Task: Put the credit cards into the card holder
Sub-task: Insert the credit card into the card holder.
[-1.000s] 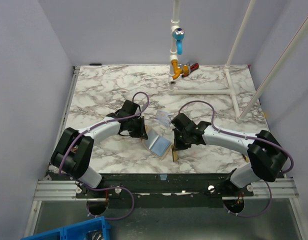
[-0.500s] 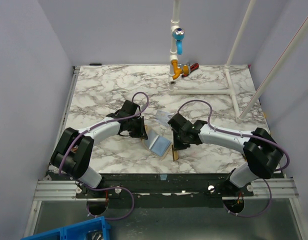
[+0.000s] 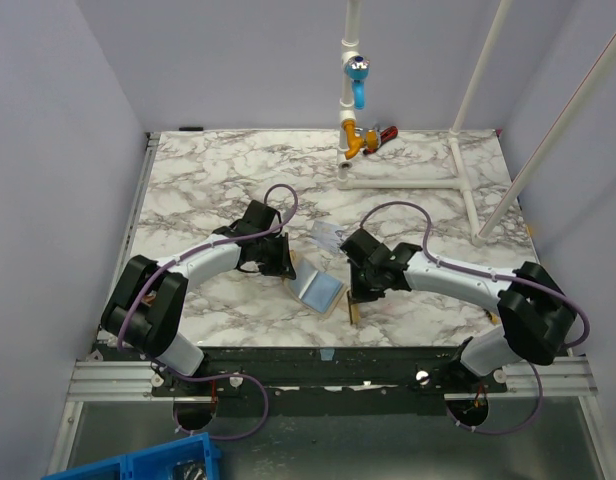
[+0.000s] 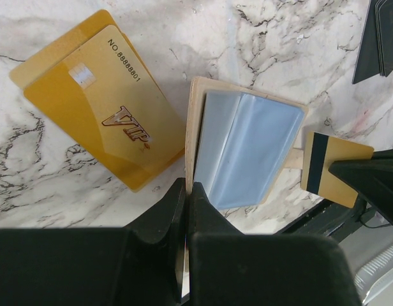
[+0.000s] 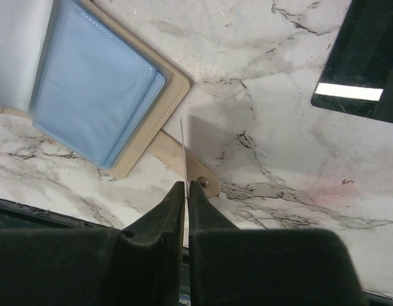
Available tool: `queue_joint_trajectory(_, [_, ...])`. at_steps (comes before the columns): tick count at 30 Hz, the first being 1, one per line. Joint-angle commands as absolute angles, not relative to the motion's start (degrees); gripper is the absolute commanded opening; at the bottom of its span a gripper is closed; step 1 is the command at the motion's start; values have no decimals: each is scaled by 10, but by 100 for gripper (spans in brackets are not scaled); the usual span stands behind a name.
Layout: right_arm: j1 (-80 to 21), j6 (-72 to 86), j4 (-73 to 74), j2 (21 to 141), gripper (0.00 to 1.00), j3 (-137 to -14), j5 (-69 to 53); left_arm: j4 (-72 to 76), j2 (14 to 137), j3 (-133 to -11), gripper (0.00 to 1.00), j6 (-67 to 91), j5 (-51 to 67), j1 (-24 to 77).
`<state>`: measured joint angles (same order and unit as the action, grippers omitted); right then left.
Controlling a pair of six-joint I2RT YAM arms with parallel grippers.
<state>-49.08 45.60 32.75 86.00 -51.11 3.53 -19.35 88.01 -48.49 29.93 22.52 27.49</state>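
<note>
Open card holder (image 4: 247, 153) near the front edge of the marble table (image 3: 208, 180), between both grippers.
The holder was a beige leather-like fold with stitched edges, glossy light-blue sleeves inside, and a snap tab (image 5: 184, 167) sticking out flat on the marble. The left gripper (image 4: 187, 188) was pinched tight on its upright beige cover, seen edge-on. Just beside the tab, the right gripper (image 5: 185, 186) was clamped on the gold striped card (image 4: 329, 167), which showed only as a thin line from that wrist. A shiny gold VIP card (image 4: 101, 121) lay flat to the holder's other side, over a second gold shape I could not identify. A glossy black card (image 5: 359, 57) was cut off by the frame. The pale card (image 3: 328, 237) was too small to make out.
</note>
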Motion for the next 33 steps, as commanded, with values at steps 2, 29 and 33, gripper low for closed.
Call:
queue_joint_trajectory(2, [-495,465,341,839,12,-494,25,-190,863,-483,0,301,218,276])
queue_joint_trajectory(29, [-494,441,173,750,1,-416,-127,-166,872,-463,0,319,226,276])
queue_joint_trajectory(33, [-493,440,130,758,1,-385,-167,-166,868,-461,0,315,223,275])
